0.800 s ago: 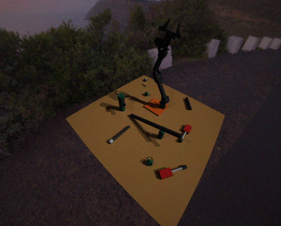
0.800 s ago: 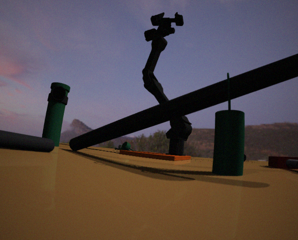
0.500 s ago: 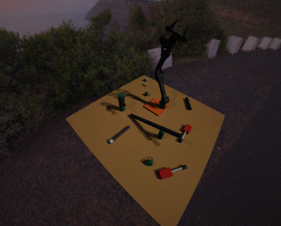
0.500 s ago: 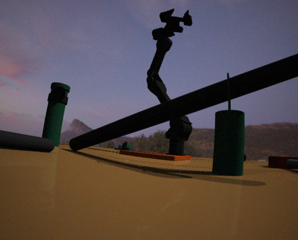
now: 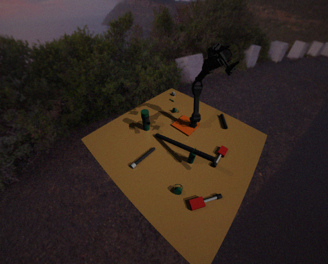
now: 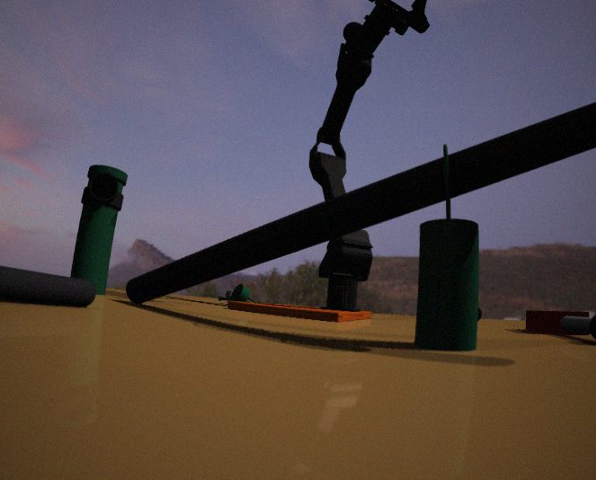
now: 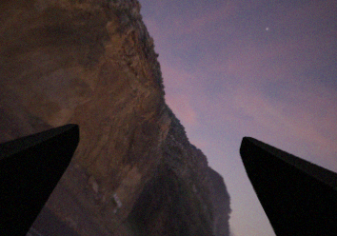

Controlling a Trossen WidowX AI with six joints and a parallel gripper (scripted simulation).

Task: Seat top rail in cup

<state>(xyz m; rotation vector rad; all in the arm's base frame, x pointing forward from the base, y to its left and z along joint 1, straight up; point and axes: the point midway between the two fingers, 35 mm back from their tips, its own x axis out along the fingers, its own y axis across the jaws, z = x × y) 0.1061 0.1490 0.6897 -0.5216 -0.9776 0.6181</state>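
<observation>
High above the table (image 5: 158, 204) (image 6: 235, 413), gripper (image 5: 234, 54) (image 6: 398, 2) (image 7: 162, 138): up in the air at the end of the raised arm (image 5: 196, 105) (image 6: 333, 119), fingers spread wide, nothing between them, and that's sky and hillside in the wrist view.
Rail (image 5: 186, 147) (image 6: 313, 222): the long black pipe, way down below the gripper and well apart from it, slanting up from the tabletop and passing through the wire loop (image 6: 447, 181).
Cut end (image 5: 157, 135) (image 6: 135, 290): down at the table, on the side toward the big post (image 5: 146, 126) (image 6: 92, 247), and clear of the cup; no seat there.
Cup (image 5: 147, 121) (image 6: 102, 186): black and round, up on the big post, its mouth facing the exterior camera.
Band (image 6: 116, 202): dark, around the post, high up just under the green cap (image 5: 144, 111) (image 6: 107, 172).
Short post (image 5: 191, 158) (image 6: 448, 284): green, upright, the loop on its top, the rail crossing above.
Rail's raised end: over by a red block (image 5: 222, 151) with a pale handle; from above it looks close to the handle's dark tip, though the dim light makes contact hard to call.
Orange board (image 5: 186, 131) (image 6: 288, 312): flat beneath the arm's foot.
</observation>
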